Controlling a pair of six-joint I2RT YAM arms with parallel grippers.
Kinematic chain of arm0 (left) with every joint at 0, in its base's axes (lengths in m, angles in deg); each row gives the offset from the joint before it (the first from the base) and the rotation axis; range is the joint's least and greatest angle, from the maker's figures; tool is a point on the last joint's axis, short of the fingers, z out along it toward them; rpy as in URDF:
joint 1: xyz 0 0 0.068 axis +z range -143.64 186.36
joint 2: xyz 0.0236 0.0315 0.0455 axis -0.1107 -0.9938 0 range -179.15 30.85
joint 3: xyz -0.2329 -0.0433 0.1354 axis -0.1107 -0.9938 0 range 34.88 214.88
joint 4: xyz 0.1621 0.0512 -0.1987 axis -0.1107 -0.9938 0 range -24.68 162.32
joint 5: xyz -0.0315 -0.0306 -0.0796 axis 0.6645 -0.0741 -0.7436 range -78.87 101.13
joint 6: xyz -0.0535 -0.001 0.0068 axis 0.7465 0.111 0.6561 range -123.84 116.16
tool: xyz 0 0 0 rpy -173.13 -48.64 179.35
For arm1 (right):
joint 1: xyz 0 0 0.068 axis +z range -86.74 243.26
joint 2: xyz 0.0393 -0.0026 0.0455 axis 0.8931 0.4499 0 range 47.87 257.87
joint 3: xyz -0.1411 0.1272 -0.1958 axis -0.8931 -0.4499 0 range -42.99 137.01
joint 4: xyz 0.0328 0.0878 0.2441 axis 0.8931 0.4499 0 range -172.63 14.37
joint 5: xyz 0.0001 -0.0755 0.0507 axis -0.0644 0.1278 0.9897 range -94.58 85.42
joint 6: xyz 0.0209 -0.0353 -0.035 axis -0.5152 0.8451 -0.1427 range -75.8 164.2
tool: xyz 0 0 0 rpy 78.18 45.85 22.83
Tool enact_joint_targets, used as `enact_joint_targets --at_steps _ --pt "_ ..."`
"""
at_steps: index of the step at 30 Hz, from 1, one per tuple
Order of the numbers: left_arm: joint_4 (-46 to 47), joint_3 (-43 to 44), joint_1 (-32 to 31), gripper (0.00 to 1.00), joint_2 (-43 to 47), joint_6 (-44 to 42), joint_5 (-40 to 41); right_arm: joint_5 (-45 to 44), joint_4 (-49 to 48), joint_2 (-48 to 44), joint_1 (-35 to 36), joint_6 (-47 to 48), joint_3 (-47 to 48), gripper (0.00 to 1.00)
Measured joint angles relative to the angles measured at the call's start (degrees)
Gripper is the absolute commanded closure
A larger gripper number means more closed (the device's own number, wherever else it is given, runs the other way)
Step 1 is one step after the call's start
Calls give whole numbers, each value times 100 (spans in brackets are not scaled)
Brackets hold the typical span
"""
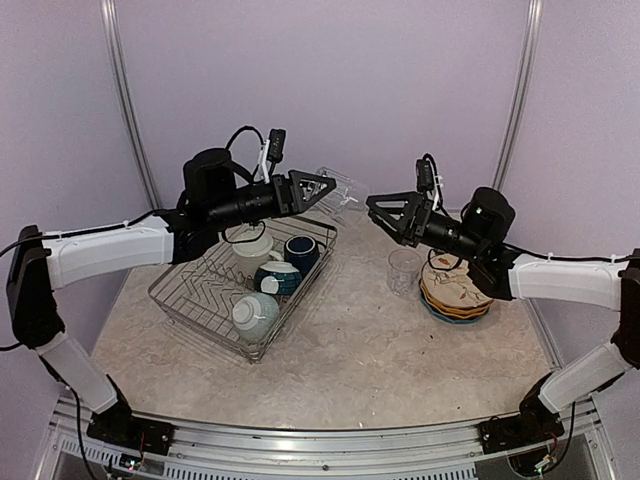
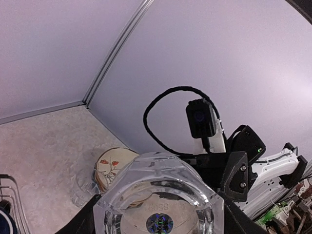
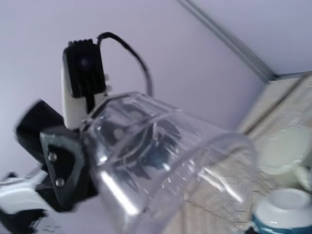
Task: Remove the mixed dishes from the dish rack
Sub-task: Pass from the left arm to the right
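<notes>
Top view: left hand (image 1: 318,188) clamped on clear faceted glass tumbler (image 1: 343,190), aloft past far corner of silver wire dish rack (image 1: 190,300); right hand (image 1: 378,208) spread open, just short of its mouth. Left wrist: thick glass base, cream bird-patterned plate (image 2: 112,163) on tabletop below. Right wrist: smooth open rim, blurred teal bowl (image 3: 285,212).

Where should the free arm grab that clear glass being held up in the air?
Probably at the open-mouth end, coming in from the right. The clear glass tumbler lies sideways, base end clamped in the left gripper, so only its mouth half is free, facing the right gripper, whose fingers stand open.
</notes>
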Motion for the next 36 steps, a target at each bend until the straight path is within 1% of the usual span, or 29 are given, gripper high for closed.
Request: enact_joint_targets --at_steps 3,6,9,12,18,20,23,24,26,28,30,31,33,36 --pt "890 -33 -251 84 -195 37 17 151 -529 9 0 -352 -101 30" --pt "1528 -33 -382 86 -385 81 44 208 -925 7 0 -575 -205 39" --pt "2107 -125 -461 87 -577 105 151 210 -1239 -11 0 -745 -398 44" --pt "2470 -245 -501 88 -761 151 212 205 -1427 -13 2 -855 -514 47" --pt "3042 -315 -595 89 -1071 282 286 181 -1816 -15 0 -1036 -542 57" --pt "3211 -339 -629 89 -1091 315 302 166 -1952 -17 0 -1106 -564 63" --pt "3442 -374 -662 88 -1119 358 315 142 -2070 -35 2 -1143 -588 75" --pt "3495 -380 -667 86 -1128 380 310 118 -2096 -46 2 -1161 -603 80" --pt "3560 -391 -678 79 -1141 398 306 74 -2129 -68 2 -1158 -638 88" --pt "3606 -409 -702 72 -1143 437 302 42 -2162 -90 0 -1145 -664 100" --pt "3609 -417 -715 62 -1143 614 310 105 -2221 -116 2 -1073 -664 100" --pt "3626 -426 -726 53 -1143 686 299 129 -2238 -136 7 -1056 -664 100" --pt "3630 -448 -745 32 -1132 719 315 149 -2177 -199 11 -1001 -664 100" --pt "3471 -562 -765 4 -1032 634 428 155 -1956 -269 11 -894 -664 100"
